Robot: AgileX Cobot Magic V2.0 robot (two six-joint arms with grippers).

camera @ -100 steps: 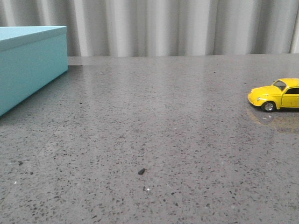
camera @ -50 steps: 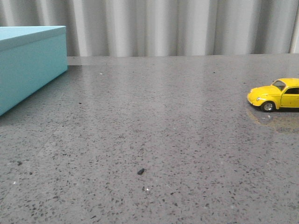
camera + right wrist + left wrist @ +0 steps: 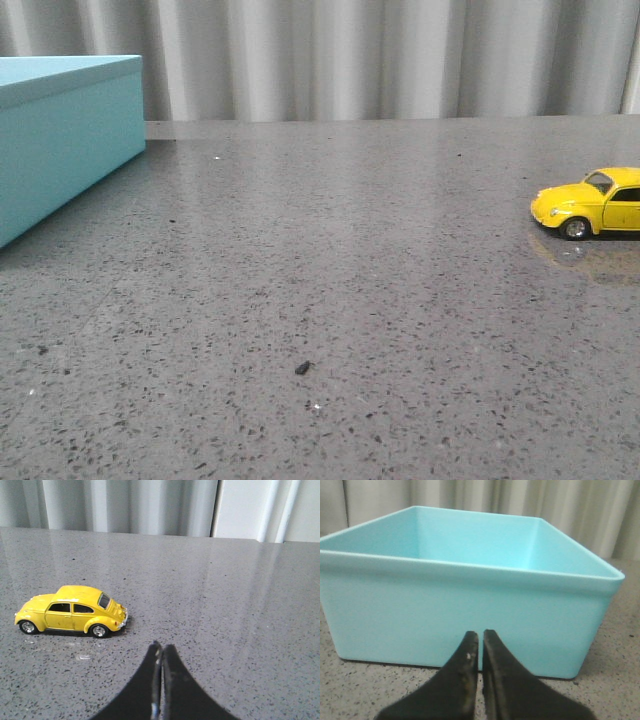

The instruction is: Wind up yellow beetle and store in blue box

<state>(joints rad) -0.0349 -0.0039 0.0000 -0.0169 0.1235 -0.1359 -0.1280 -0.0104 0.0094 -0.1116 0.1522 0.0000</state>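
The yellow beetle [image 3: 590, 203] stands on its wheels at the right edge of the grey table, partly cut off by the front view's edge. In the right wrist view the whole yellow beetle [image 3: 72, 612] shows side-on, a short way beyond my right gripper [image 3: 162, 647], which is shut and empty. The blue box [image 3: 60, 140] stands at the far left. In the left wrist view the blue box [image 3: 470, 600] shows an open top and an empty inside. My left gripper [image 3: 480, 636] is shut and empty, close in front of its near wall. Neither gripper shows in the front view.
The speckled grey tabletop [image 3: 330, 260] runs between box and car. A small dark crumb [image 3: 302, 368] lies near the front middle. A pale corrugated wall [image 3: 350, 60] closes the back edge. A small clear fleck [image 3: 82, 656] lies near the car.
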